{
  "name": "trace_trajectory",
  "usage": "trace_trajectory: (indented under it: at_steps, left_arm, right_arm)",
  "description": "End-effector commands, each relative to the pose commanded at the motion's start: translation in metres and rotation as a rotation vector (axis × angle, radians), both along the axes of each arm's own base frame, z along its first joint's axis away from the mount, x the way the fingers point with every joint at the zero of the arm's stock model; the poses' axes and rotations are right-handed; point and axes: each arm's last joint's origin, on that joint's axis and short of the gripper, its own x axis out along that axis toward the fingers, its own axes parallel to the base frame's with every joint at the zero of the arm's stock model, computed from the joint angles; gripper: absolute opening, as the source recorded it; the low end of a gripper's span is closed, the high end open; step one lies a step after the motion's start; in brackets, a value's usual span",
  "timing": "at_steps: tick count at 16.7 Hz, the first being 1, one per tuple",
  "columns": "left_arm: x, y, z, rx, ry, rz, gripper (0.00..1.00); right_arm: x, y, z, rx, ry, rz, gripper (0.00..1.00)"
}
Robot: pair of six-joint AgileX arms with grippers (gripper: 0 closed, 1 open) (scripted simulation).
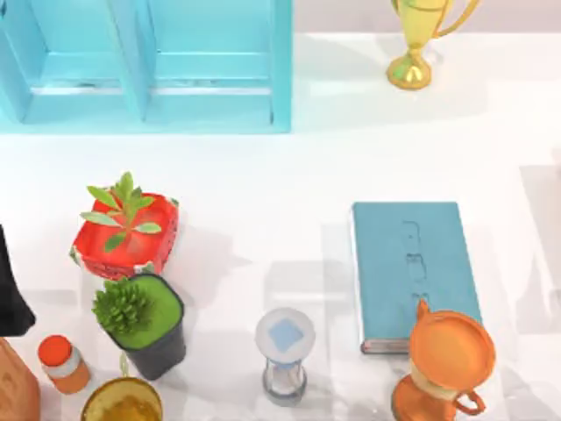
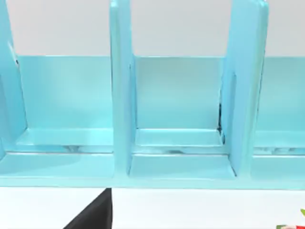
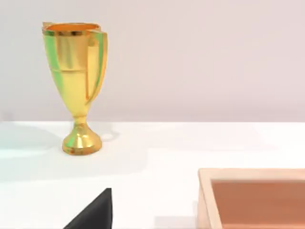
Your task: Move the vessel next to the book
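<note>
Book [image 1: 416,267] flat at table's right, orange pitcher [image 1: 447,355] overlapping its corner

The left arm [image 1: 10,294] is a matt black mass at the left edge of the table, with an angular, flaring outline and no markings, cables or screws to be made out. In the left wrist view, the left gripper [image 2: 94,213] appears as a plain black wedge with a straight vertical side and a sloping edge. The right gripper [image 3: 94,213] looks identical: flat black, sharp-cornered, unmarked.
</note>
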Motion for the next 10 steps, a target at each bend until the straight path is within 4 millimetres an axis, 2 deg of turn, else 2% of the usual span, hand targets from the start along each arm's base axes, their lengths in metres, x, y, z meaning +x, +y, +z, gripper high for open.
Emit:
trace_trajectory:
  at_steps: [4, 7, 10]
  left_arm:
    - [0.0, 0.0, 0.006, 0.03, 0.015, 0.004, 1.0]
    - [0.003, 0.001, 0.029, 0.151, 0.089, 0.01, 1.0]
    - [0.015, 0.003, 0.059, 0.358, 0.251, -0.009, 1.0]
  right_arm:
    - [0.0, 0.0, 0.0, 0.0, 0.0, 0.0, 1.0]
    - [0.0, 0.0, 0.0, 0.0, 0.0, 0.0, 1.0]
    - [0.0, 0.0, 0.0, 0.0, 0.0, 0.0, 1.0]
